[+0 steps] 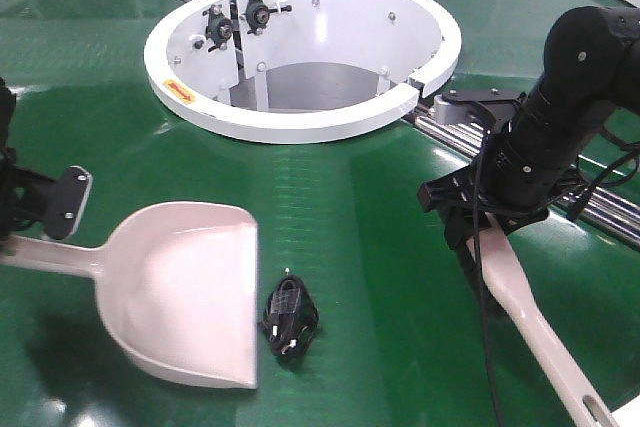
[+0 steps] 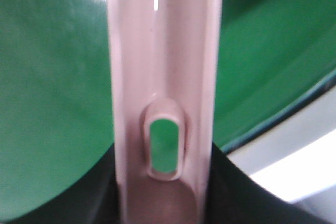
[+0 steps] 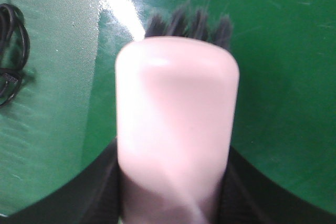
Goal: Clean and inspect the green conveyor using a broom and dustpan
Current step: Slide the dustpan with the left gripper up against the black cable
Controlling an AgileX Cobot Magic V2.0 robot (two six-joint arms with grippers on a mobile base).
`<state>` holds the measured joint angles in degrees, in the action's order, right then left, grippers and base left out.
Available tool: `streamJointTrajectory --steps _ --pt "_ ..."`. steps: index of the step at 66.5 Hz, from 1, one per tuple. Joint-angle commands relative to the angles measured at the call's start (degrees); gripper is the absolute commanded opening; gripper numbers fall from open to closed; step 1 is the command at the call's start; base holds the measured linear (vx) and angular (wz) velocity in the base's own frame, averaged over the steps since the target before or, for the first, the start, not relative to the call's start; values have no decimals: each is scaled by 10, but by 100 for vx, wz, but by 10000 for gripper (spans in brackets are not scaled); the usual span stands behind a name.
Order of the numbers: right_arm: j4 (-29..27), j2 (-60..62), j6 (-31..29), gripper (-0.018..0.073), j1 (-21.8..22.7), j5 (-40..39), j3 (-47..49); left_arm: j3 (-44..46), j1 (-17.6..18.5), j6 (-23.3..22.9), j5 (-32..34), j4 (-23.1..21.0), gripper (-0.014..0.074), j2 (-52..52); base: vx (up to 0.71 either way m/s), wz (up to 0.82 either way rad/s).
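Gleaming green conveyor [image 1: 380, 277], white housing [image 1: 300, 127], L end effector [image 1: 20, 229] pinching dustpan [image 1: 190, 297], R end effector [image 1: 490, 222] pinching broom [image 1: 530, 317]

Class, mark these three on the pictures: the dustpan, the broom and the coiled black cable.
dustpan [image 1: 185, 292], front view, on the pan floor.
broom [image 3: 176, 124], right wrist view, on the back of its head.
black cable [image 1: 289, 320], front view, on the bundled coil.

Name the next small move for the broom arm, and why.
Probably a short sweep of the broom leftward along the green conveyor toward the black cable bundle. The bundle lies just beside the open edge of the dustpan, whose mouth faces it. The broom sits on the bundle's far side, so one push should carry it in.
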<state>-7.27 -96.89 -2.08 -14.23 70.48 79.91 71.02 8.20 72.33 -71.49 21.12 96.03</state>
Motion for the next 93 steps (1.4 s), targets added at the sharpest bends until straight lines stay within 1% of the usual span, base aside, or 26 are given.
streamJointTrajectory --steps 1,26,39,48,63,72,93 --pt "-4 28 -1 -5 1 29 17 14 20 -6 1 -52 -24 -14 0 0" --pt "-4 28 -1 -5 1 29 17 14 40 -6 5 -52 -24 -14 0 0" --pt "-4 28 -1 -5 1 29 17 14 46 -1 20 -51 -24 -14 0 0" --pt "-4 28 -1 -5 1 29 17 14 46 26 28 -47 -24 -14 0 0" --pt "-4 28 -1 -5 1 29 17 14 46 25 29 -41 -24 -14 0 0" --pt "-4 28 -1 -5 1 29 17 14 46 25 36 -52 -24 -14 0 0" --pt "-4 28 -1 -5 1 29 17 14 46 25 39 -52 -24 -15 0 0"
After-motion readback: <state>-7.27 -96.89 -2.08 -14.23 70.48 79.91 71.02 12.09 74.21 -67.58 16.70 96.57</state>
